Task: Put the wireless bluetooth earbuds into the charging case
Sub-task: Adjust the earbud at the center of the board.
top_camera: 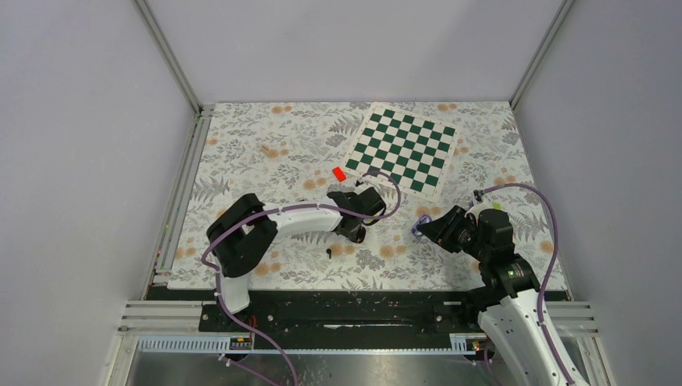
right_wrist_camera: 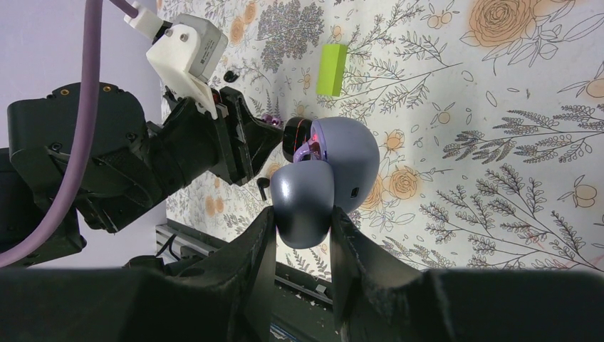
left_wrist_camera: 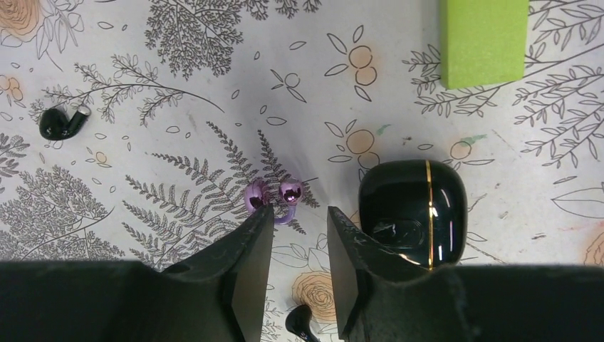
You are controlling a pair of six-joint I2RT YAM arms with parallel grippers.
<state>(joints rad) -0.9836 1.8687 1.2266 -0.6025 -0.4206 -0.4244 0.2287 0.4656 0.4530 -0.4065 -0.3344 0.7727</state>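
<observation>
Right claw gripping open lilac case, aimed leftward | left claw slightly parted, empty, pointing down

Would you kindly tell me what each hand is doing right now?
Left hand: open, holding nothing.
Right hand: shut on the open grey-lilac earbud case.

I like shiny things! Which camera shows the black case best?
The left wrist view: the black case lies closed and large on the flowery mat. The right wrist view shows only a dark sliver of it behind the lilac case. From the top it is too small to tell.
</observation>
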